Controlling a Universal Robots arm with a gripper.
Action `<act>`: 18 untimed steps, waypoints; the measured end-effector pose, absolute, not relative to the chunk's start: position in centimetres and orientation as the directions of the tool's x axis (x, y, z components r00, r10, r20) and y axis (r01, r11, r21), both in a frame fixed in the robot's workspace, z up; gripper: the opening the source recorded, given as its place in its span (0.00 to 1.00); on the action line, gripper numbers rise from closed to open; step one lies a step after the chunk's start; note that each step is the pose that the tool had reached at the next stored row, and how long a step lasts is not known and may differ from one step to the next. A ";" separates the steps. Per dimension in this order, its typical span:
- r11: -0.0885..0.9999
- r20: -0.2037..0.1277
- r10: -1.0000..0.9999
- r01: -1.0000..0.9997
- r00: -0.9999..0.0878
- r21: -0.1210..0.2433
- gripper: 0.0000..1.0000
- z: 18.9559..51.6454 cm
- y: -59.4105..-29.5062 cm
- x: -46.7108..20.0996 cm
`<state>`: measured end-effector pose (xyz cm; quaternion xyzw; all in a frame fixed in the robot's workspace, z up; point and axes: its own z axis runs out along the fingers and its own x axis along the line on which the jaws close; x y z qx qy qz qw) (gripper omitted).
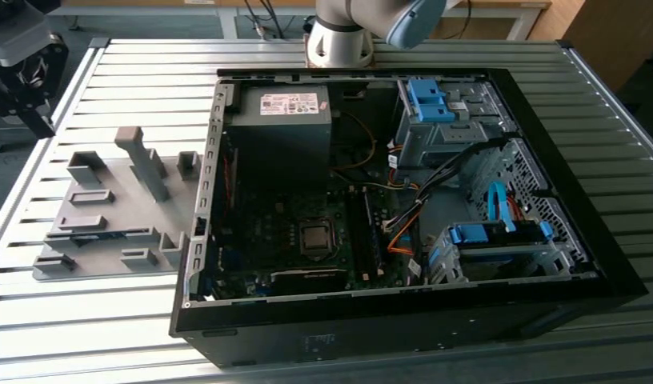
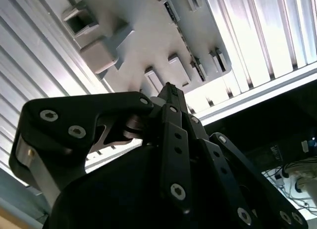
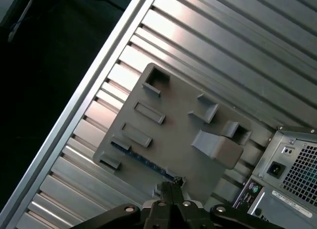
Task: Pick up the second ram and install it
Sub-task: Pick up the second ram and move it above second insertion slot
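- The worktop is a ribbed metal surface of long parallel slats.
- A grey holder plate with raised blocks lies flat on it, toward the exterior view's left.
- An open black computer case lies on its side just beside the plate.

On one slatted metal table I count one open computer case and one grey holder plate, and on this plate lies one ram stick (thin and blue, seen mostly along its edge). Inside the case there are one power supply, one processor socket, two blue plastic drive clips and one blue flat cable. There is also one robot arm, which carries one gripper.
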<state>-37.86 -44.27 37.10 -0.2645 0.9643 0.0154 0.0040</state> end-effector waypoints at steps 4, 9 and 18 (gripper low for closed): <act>0.826 -0.016 -0.563 -0.563 -0.827 0.028 0.10 37.0 -44.3 -37.9; 0.789 -0.016 -0.614 -0.614 -0.789 0.028 0.10 37.0 -44.3 -37.9; 0.752 -0.016 -0.658 -0.658 -0.753 0.028 0.10 36.8 -44.3 -37.9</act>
